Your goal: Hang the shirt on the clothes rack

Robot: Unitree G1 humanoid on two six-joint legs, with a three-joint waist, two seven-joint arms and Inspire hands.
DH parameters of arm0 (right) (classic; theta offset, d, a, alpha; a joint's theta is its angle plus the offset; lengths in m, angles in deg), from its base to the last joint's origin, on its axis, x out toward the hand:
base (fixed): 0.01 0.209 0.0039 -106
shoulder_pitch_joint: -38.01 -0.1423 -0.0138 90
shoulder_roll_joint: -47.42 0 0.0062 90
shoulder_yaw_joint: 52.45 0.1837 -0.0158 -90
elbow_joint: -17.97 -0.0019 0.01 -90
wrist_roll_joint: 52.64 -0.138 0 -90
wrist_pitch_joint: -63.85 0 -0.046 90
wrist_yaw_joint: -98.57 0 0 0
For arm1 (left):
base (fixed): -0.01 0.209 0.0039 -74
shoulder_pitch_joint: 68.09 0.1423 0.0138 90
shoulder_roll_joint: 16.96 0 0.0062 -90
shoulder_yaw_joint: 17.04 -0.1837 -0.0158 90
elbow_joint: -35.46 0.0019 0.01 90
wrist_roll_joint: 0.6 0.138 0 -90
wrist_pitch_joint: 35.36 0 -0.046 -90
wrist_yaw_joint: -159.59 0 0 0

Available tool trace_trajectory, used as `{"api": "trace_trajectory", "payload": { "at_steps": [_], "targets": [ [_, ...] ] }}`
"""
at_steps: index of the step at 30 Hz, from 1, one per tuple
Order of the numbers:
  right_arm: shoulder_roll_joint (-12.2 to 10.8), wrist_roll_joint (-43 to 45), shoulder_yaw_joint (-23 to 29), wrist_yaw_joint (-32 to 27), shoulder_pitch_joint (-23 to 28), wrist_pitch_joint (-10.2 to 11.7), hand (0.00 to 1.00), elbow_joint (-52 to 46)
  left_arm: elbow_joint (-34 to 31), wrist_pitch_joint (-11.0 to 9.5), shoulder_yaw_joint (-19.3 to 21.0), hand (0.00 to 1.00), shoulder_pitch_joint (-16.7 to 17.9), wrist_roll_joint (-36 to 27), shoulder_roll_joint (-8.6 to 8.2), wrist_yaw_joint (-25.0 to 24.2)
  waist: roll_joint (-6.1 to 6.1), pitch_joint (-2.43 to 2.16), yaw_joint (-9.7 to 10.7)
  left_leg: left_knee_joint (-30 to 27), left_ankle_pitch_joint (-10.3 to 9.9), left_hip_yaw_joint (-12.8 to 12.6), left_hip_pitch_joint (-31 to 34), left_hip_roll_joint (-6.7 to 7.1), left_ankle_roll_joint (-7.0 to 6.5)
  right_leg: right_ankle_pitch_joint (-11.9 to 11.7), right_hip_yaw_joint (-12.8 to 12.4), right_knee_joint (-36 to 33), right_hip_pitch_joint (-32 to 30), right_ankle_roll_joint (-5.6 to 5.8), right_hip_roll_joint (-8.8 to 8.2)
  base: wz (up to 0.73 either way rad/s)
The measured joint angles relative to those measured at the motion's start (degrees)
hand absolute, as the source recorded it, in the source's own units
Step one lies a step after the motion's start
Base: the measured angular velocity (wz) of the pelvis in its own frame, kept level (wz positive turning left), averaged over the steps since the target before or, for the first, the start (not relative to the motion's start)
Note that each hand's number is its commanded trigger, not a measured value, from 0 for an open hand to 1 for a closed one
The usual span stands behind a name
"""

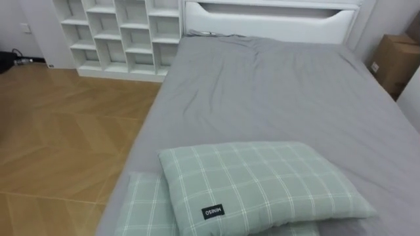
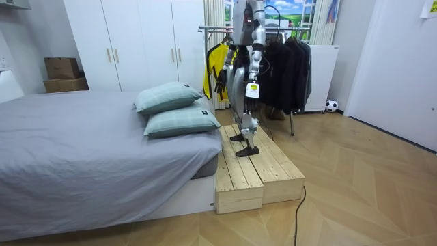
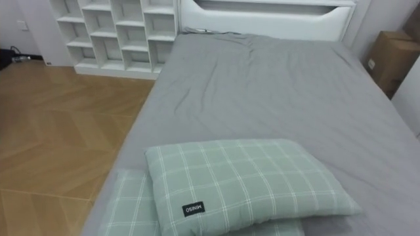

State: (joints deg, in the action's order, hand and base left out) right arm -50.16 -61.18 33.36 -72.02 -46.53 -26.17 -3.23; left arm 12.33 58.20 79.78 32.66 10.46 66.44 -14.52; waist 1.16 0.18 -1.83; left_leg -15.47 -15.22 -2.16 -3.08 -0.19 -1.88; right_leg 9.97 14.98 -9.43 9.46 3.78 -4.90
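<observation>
The robot stands on the wooden platform [image 2: 259, 171] at the near end of the bed [image 1: 262, 92], its left hand [image 2: 250, 94] and right hand [image 2: 220, 80] hanging low; their fingers are spread. Two green checked pillows [image 1: 262, 180] lie stacked at the bed's near edge, and the white headboard [image 1: 269, 19] stands at its far edge. The clothes [image 2: 287, 68], dark garments and a yellow one, hang on the rack [image 2: 217, 29] behind the robot.

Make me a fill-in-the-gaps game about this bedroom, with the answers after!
Two green pillows lie stacked on the ___.
The sheet is ___.
The robot stands on a ___ platform.
The cube shelf is ___.
Answers: bed, grey, wooden, white.
</observation>
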Motion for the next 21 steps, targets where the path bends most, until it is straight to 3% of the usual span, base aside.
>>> {"api": "trace_trajectory", "payload": {
  "at_steps": [10, 21],
  "targets": [
    [-0.24, -3.77, 0.98, 0.06, 0.57, -1.34, 0.0, 1.17, 0.03, 4.0, -0.21, 0.0, 2.96, 3.51, -1.77, -0.08, 0.25, 0.09, 0.45, -0.27, 0.17, 0.76, -0.88, 0.06, 0.31, 0.02, -0.73, 0.89, 1.76, 0.02, 0.19, 0.01],
    [-0.22, -4.56, 0.94, 1.35, 0.52, -1.42, 0.0, 1.08, -0.96, 4.03, -0.23, 0.0, 2.52, 3.53, -1.78, -0.49, 0.65, 0.2, 0.53, -0.39, 0.48, 0.76, -0.07, 0.24, 0.78, 0.65, -0.98, 1.73, 1.47, -0.53, 0.23, 0.01]
  ]
}}
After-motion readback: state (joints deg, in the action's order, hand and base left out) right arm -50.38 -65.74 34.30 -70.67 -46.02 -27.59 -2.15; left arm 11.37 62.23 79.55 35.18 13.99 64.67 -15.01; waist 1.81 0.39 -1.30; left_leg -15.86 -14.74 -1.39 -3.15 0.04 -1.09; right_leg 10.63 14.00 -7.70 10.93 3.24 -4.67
